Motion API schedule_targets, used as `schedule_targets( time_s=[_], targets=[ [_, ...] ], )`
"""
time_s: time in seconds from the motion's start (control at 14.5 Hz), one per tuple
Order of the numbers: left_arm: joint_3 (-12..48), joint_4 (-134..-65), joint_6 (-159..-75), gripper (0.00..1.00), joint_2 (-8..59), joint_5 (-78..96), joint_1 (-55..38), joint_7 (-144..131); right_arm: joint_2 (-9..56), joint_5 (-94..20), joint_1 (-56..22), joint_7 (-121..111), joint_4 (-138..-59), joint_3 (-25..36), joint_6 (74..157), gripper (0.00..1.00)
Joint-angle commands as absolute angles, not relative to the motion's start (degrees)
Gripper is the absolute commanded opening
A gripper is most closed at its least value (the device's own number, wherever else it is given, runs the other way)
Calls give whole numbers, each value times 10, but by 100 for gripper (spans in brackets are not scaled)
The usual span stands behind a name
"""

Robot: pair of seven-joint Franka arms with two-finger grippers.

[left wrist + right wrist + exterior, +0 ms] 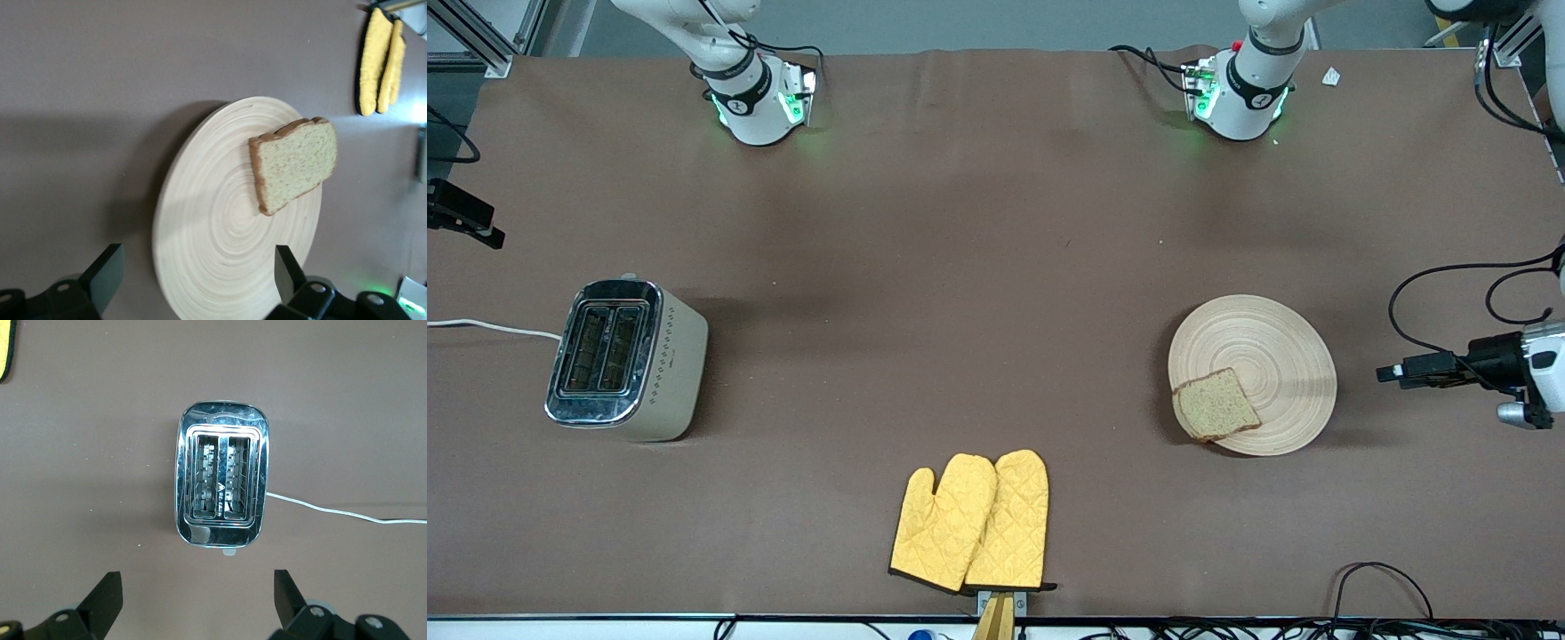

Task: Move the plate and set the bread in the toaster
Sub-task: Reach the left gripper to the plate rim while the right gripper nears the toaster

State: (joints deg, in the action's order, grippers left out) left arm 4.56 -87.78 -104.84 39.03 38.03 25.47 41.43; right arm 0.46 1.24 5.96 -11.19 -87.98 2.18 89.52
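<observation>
The tan wooden plate [1267,356] lies toward the left arm's end of the table. The brown bread slice [1216,404] lies on it, at the rim nearer the front camera. My left gripper [1387,372] is open and empty, well above the table beside the plate at the left arm's end, not touching it. In the left wrist view [197,273] the plate [220,253] and bread [293,163] lie ahead of its open fingers. The cream toaster [627,360] stands toward the right arm's end with both slots empty. My right gripper [489,233] is open and empty, high up near the toaster [221,483], as the right wrist view [197,600] shows.
A pair of yellow oven mitts [974,524] lies near the table's front edge, between toaster and plate. The toaster's white cord [489,327] runs off the right arm's end of the table. A black cable [1449,293] loops above the left gripper.
</observation>
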Motion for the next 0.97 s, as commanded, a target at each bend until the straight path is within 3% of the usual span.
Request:
schedule_targets(
  time_s=[0.0,0.35,0.69,0.9],
  targets=[
    [49,-862,-1049,92,441,423,260,489,3,12,68,-112,-883,17,899,100],
    [51,-862,-1049,66,474,437,262,528,4,12,68,-112,-883,17,899,100],
    [54,-861,-1045,47,492,437,262,552,10,11,62,-110,-883,16,899,100],
    [55,-862,-1043,35,497,440,258,552,34,-60,55,-111,-883,17,903,100]
  ],
)
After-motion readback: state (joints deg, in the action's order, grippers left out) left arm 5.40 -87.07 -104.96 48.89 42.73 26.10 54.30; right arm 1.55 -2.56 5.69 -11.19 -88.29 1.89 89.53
